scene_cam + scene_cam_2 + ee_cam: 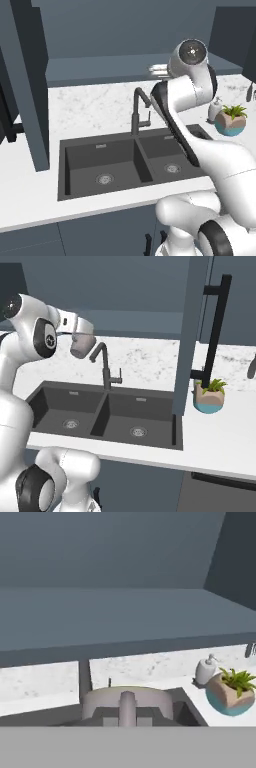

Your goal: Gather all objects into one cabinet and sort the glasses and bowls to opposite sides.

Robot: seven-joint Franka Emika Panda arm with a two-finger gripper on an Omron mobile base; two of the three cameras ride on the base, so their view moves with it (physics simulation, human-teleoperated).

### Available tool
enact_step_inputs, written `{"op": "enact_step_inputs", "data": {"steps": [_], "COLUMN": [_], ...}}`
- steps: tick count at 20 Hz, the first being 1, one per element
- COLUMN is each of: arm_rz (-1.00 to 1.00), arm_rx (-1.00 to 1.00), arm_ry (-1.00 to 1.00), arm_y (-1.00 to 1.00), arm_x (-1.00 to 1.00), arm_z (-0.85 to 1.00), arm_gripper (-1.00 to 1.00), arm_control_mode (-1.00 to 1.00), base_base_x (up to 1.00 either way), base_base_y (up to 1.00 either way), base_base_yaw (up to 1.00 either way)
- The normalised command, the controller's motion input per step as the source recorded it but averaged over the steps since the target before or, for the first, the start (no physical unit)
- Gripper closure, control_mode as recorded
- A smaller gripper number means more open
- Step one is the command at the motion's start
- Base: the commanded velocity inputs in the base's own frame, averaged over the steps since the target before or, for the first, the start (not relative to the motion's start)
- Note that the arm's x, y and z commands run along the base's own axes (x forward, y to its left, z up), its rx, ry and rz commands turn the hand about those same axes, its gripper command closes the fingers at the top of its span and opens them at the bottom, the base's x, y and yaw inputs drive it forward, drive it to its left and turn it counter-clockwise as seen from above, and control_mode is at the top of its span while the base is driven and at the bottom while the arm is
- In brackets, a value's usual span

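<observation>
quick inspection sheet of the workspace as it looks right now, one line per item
surface: white marbled counter around a dark double sink with a black faucet.
job's things: one beige-grey cup held up above the sink; the open cabinet's shelf floor lies ahead of the hand, bare where seen; bowls and second cup nothing seen.
clutter: potted plant and white soap dispenser on the counter right of the sink.
grippers: gripper shut on the cup's handle.
cables: nothing seen.
surroundings: open dark cabinet door with a black handle; grey-blue back wall.
</observation>
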Motion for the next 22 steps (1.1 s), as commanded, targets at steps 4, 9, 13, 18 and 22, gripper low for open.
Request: {"op": "enact_step_inputs", "data": {"steps": [4,9,13,18,22], "arm_rz": [0.34,0.27,0.19,0.06,0.00], "arm_rx": [-0.06,-0.15,-0.19,-0.18,-0.07], "arm_ry": [-0.09,-0.27,-0.39,-0.45,-0.25], "arm_y": [0.00,0.00,0.02,0.17,0.21], "arm_x": [-1.00,-1.00,-1.00,-1.00,-0.66], "arm_z": [0.00,0.00,0.00,0.04,0.02], "arm_gripper": [1.00,1.00,1.00,1.00,1.00], "arm_control_mode": [-1.00,-1.00,-1.00,-1.00,-1.00], "base_base_x": [0.00,0.00,0.00,0.00,0.00], "base_base_y": [0.00,0.00,0.00,0.00,0.00], "base_base_yaw": [0.00,0.00,0.00,0.00,0.00]}}
